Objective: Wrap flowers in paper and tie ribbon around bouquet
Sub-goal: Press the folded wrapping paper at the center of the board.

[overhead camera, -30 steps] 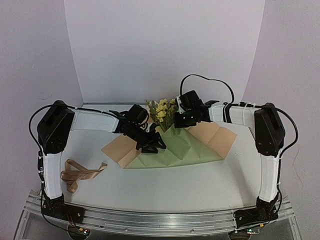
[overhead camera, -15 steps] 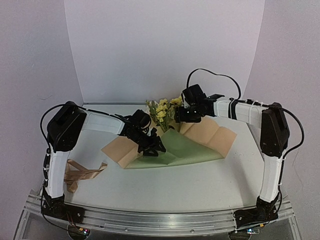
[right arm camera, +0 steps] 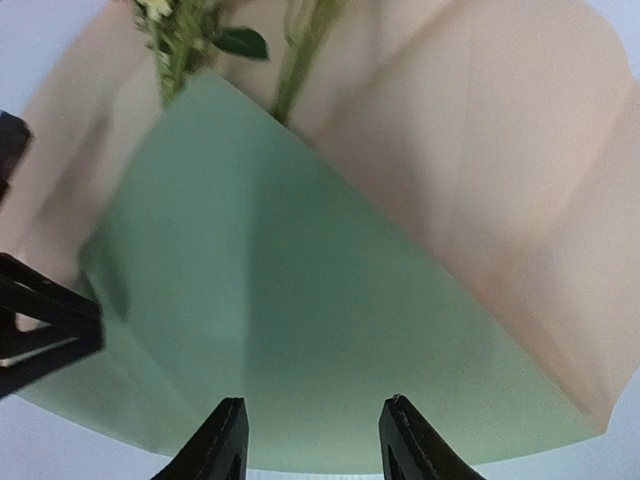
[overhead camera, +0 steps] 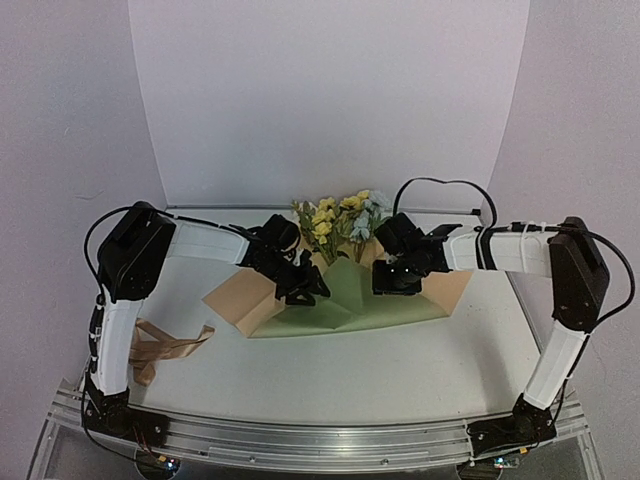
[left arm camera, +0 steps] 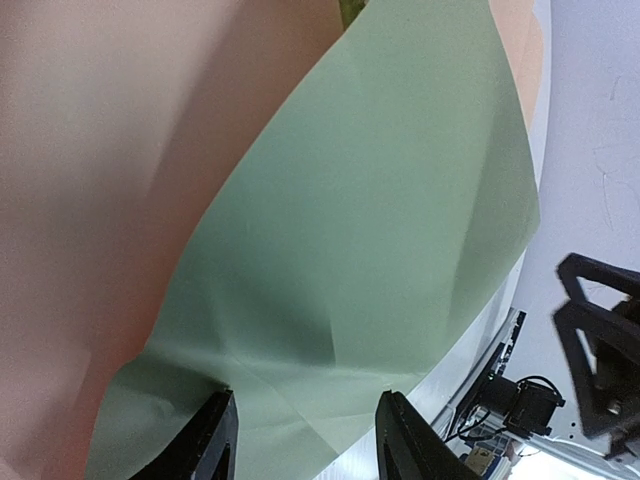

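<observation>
The paper (overhead camera: 350, 300) lies folded at the table's middle, its olive-green face up, with tan flaps out to the left (overhead camera: 232, 300) and right (overhead camera: 452, 282). The flowers (overhead camera: 335, 218) stick out from behind the fold, yellow and pale blue blooms at the far side; their stems (right arm camera: 298, 45) run under the green fold (right arm camera: 300, 280). My left gripper (overhead camera: 310, 292) (left arm camera: 308, 442) is open, low over the fold's left side. Over its right side my right gripper (overhead camera: 386, 281) (right arm camera: 315, 445) is also open, nothing between its fingers. The ribbon (overhead camera: 160, 345) lies loose at the front left.
The left arm's fingers (right arm camera: 35, 325) show at the left edge of the right wrist view, close across the fold. White backdrop walls stand behind and at both sides. The metal rail (overhead camera: 320, 440) with the arm bases runs along the near edge.
My right gripper has opened and moved from beside the blooms forward and right, down over the green fold. The pale blue blooms now show. The left gripper has barely moved.
</observation>
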Available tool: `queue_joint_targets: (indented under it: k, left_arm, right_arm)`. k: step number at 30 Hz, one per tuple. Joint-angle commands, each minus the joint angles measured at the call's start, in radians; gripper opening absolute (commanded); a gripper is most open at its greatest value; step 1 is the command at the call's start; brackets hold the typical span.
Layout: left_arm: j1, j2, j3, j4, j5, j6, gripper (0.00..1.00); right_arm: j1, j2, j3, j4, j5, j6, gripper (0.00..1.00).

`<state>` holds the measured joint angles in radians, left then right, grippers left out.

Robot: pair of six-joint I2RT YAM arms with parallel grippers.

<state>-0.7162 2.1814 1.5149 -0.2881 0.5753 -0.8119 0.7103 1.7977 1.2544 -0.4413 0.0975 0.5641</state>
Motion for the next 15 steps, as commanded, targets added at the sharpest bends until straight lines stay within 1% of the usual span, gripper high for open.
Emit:
queue_joint_targets:
  k: [1,7,15]
  left_arm:
    - [0.001,0.003,0.052,-0.011,0.009,0.026,0.49]
    - [0.001,0.008,0.057,-0.020,0.020,0.036,0.49]
    - [0.001,0.021,0.062,-0.017,0.033,0.040,0.49]
  right_arm:
    - [0.010,0.015,-0.058,0.000,0.091,0.134,0.45]
    - [0.051,0.001,-0.124,-0.001,0.151,0.240,0.45]
    - [0.090,-0.008,-0.205,0.005,0.146,0.349,0.45]
